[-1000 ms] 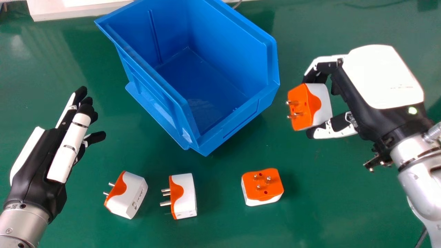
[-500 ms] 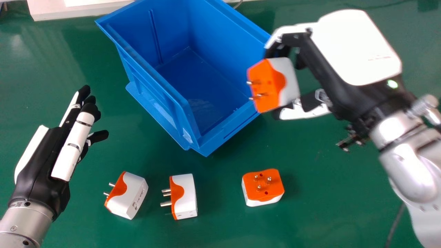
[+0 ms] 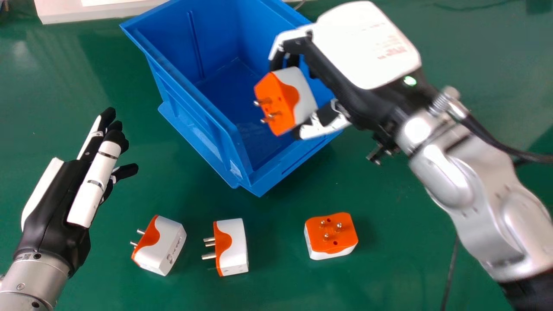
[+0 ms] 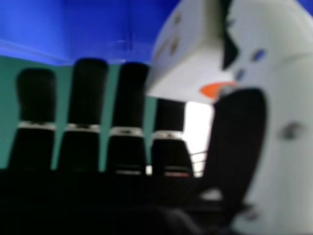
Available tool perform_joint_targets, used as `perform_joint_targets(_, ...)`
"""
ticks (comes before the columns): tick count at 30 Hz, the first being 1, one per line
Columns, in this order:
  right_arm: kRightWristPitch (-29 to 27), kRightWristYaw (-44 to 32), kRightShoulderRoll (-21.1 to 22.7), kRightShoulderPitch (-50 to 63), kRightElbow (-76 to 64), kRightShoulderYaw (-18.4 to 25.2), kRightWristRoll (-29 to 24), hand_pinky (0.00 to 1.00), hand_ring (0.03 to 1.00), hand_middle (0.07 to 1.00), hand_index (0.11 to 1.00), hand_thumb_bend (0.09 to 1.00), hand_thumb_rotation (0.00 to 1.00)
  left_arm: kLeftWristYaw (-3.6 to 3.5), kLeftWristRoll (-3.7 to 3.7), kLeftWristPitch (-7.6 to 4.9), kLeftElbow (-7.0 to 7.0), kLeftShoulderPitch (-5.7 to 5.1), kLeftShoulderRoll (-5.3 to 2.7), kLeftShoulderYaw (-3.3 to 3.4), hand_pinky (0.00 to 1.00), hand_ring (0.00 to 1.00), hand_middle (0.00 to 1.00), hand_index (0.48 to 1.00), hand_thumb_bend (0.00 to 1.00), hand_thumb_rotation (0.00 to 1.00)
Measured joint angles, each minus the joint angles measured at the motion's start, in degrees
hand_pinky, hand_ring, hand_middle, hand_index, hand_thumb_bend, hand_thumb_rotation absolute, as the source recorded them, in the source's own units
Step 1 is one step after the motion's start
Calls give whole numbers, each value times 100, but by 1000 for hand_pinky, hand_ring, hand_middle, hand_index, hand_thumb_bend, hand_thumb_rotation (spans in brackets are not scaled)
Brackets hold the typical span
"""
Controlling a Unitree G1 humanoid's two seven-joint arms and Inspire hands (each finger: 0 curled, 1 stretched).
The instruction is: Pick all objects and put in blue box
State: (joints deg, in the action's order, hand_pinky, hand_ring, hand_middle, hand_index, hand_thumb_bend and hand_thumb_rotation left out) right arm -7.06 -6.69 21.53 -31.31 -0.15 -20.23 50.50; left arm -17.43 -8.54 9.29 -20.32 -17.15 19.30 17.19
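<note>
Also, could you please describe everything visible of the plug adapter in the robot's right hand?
The plug adapter has a white, plastic-looking body and an orange face, with metal pins pointing toward the head view's left. The right hand pinches it, tilted, between thumb and fingers, apparently over the opening of the blue box.

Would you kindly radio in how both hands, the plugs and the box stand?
Right hand gripping plug over box. Left hand open, empty. Three plugs on table. Nothing visibly blocking.
</note>
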Motion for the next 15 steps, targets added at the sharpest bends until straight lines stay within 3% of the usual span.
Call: perform_joint_targets(15,203,458,-610,-1413,2141,-565,390,325,443,536,531,491,0,6,-13,2,-138,-177,-77,-9,887,974,1000,1000,407,1000)
